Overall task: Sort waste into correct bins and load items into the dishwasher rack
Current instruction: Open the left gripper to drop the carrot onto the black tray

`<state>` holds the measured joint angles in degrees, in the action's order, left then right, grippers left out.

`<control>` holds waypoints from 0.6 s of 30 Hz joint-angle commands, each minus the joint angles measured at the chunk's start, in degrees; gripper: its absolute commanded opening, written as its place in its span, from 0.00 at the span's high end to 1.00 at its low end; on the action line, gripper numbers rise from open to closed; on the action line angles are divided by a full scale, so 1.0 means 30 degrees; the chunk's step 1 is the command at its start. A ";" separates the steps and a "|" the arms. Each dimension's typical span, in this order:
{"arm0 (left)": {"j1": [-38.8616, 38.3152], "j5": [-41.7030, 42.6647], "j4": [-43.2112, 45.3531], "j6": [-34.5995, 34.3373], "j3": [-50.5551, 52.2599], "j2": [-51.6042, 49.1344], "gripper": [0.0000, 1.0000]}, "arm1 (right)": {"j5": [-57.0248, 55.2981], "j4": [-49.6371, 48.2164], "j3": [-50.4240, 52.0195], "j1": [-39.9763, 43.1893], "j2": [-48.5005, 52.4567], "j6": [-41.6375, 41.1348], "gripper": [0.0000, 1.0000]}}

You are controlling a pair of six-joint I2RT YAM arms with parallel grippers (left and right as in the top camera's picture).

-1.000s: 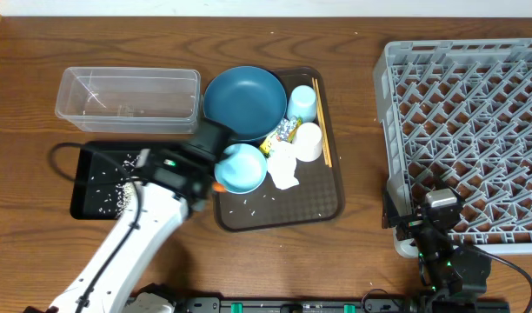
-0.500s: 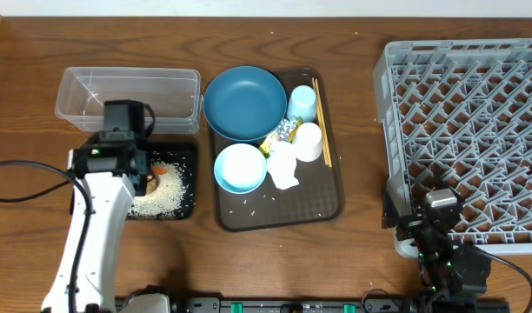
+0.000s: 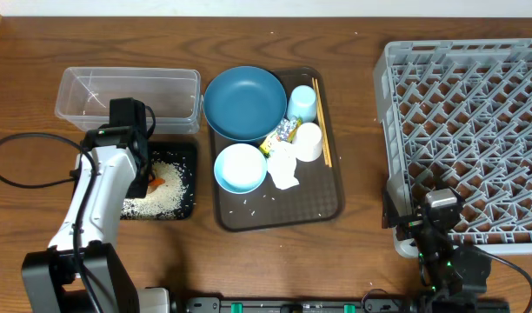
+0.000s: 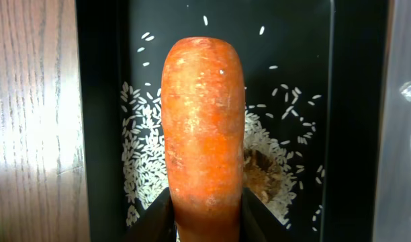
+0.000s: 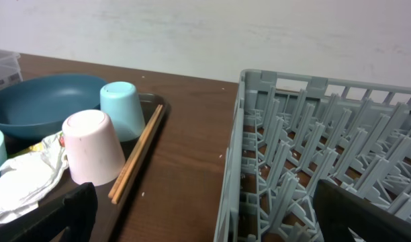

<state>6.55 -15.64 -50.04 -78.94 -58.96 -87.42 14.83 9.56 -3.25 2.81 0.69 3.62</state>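
Occupying the right end of the worktop (image 3: 362, 130), the rack (image 3: 466, 113) runs from the far edge almost to the front edge. The brown tray (image 3: 309, 204) sits mid-worktop, well apart from the rack. The tub (image 3: 162, 96) lies at the far left, with the black tray (image 3: 194, 183) just in front of it.

The big bowl (image 3: 244, 103) fills the brown tray's far-left corner. The small bowl (image 3: 241, 167) sits at the tray's left edge, just in front of the big bowl.

The right gripper (image 5: 205, 212) is at the worktop's front edge, beside the rack's front-left corner. Its jaws are wide and hold nothing.

The blue cup (image 3: 302, 103) stands near the tray's far-right corner, with the white cup (image 3: 309, 141) just in front. Napkins (image 3: 285, 167) lie crumpled between the small bowl and the white cup. Chopsticks (image 3: 322, 122) lie along the tray's right edge, beside both cups.

The left gripper (image 4: 205, 202) is over the black tray, fingers pressed against the sides of the carrot (image 4: 202, 128). The wrapper (image 3: 282, 136) lies between the big bowl and the white cup. The lump (image 4: 262, 175) rests in the black tray just beside the carrot, amid rice (image 4: 142, 175). A few grains are scattered on the brown tray's front half.
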 commanded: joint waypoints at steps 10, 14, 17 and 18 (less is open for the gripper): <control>0.0080 -0.0452 -0.1086 0.0313 -0.0007 -0.0015 0.41 | 0.0073 0.0022 0.0066 0.0073 -0.0066 0.0248 0.01; 0.0080 -0.0452 -0.1231 0.0313 -0.0007 -0.0015 0.41 | 0.0073 0.0022 0.0066 0.0073 -0.0058 0.0248 0.01; 0.0080 -0.0444 -0.1304 0.0925 -0.0007 -0.0007 0.41 | 0.0073 0.0022 0.0066 0.0073 -0.0066 0.0248 0.01; 0.0080 -0.0444 -0.1304 0.1260 -0.0007 -0.0007 0.41 | 0.0073 0.0022 0.0066 0.0073 -0.0066 0.0248 0.01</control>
<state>6.55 -15.81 -53.58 -77.60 -58.96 -87.42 14.81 9.56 -3.25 2.81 0.69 3.62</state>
